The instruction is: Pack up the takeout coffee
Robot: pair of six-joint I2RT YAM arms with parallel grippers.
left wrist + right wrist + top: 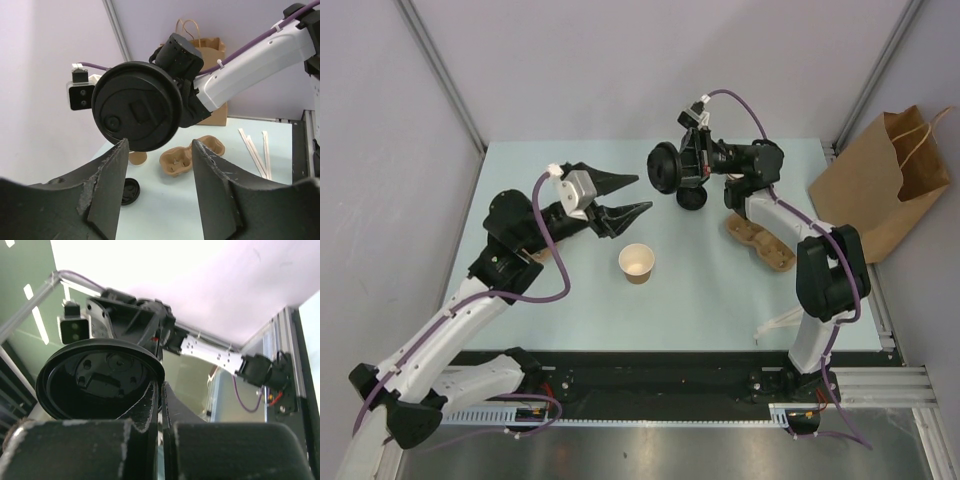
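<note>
The cup (637, 263) stands upright and uncovered near the middle of the desk (720, 300), touched by neither arm. The left tool (642, 194) hovers just beyond it, its jaws wide with nothing between them, pointing at the right tool (680, 172). That one is raised above the far side of the desk and pinches the rim of a black lid (666, 167), holding it on edge with its face toward the left tool. Another lid (692, 198) lies on the desk below it. The pulp tray (760, 242) lies to the right, partly under the right arm, well apart from the cup. A paper bag (890, 180) stands on the desk's right edge.
</note>
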